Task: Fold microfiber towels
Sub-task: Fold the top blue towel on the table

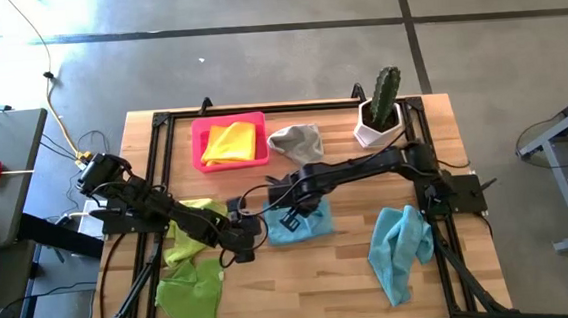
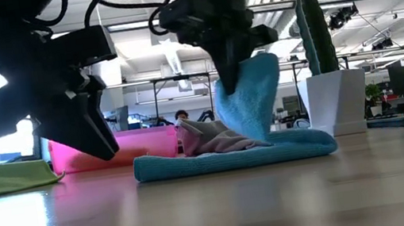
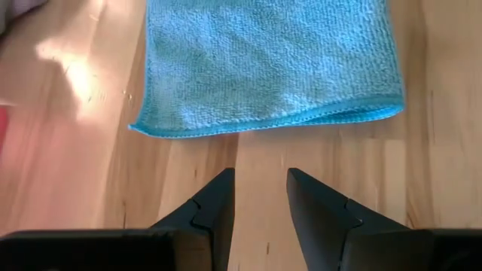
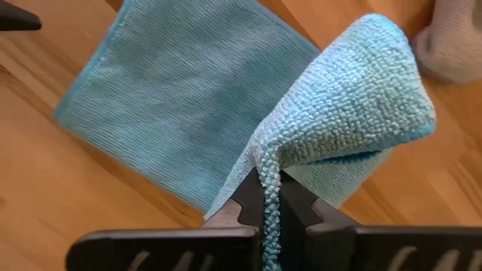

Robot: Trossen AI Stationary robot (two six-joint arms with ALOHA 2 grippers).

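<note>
Bare wood of the surface (image 2: 217,215): nearest thing in my low view, nothing on it in front of the cloth.
Working towel (image 1: 304,223): I see the light blue towel lying mid-surface, mostly flat, one edge lifted and curled over in the right wrist view.
Right tool (image 4: 263,197): clamped tight on that lifted edge of the blue towel; the fingers pinch a thin bunch of cloth, with a rounded fold hanging above them.
Left tool (image 3: 260,197): narrowly parted, holding nothing, hovering just short of the towel's near hem, which lies straight across in front of the fingers.
Other towels: second light blue one (image 1: 399,251) crumpled at the right; green (image 1: 191,291) and lime (image 1: 191,236) under my left arm; grey (image 1: 296,138) at the far side; yellow (image 1: 230,143) in the pink tray (image 1: 201,155).
Cactus pot (image 1: 377,122): far right corner, well apart from the work.
Step, as I judge it: carrying the lifted edge across to make a fold.
Risk one: the pinch is thin, so the edge could slip out mid-carry and drop skewed.
Risk two: nothing pins the flat part, so pulling could drag the whole towel instead of folding it.
Risk three: my left tool sits close; lowering it carelessly could ruck the near hem.
</note>
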